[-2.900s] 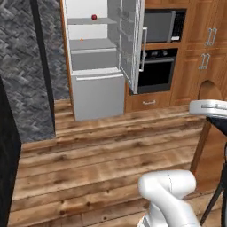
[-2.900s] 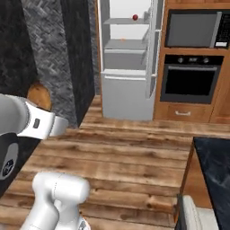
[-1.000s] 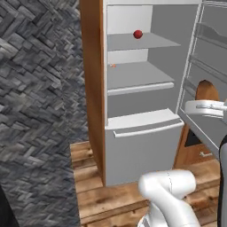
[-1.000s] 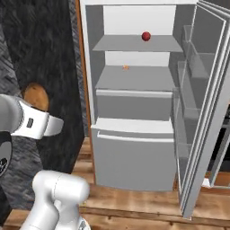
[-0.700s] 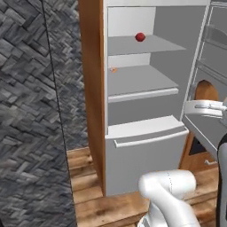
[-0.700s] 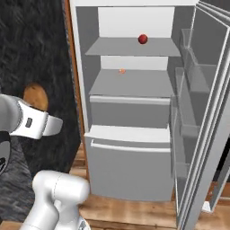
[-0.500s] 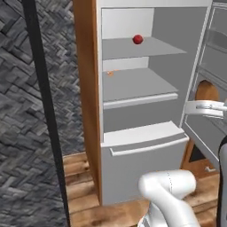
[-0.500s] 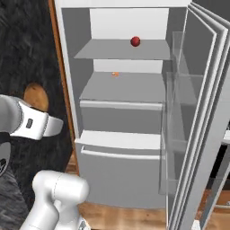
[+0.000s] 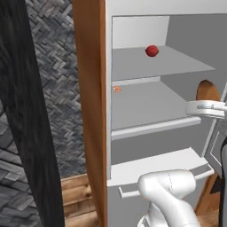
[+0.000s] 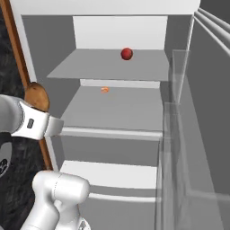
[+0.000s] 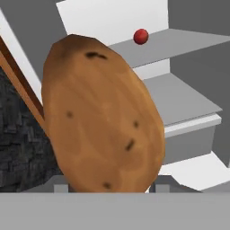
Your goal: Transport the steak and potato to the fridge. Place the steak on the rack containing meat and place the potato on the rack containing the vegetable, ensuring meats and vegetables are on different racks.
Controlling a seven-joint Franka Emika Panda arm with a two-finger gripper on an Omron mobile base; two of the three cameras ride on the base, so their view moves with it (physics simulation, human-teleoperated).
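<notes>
At centre of the hand view, the potato (image 11: 101, 117) is sitting upright, the jaws gripping it at its lower end, carried high outside the open fridge (image 9: 133, 150), evidently for the topmost shelf (image 10: 108, 63) bearing the red vegetable (image 10: 127, 54)

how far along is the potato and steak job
Done: the fridge stands open in front of the robot. In hand: the claw grips the potato. Left: set it on the top shelf by the tomato, then place the steak.
</notes>
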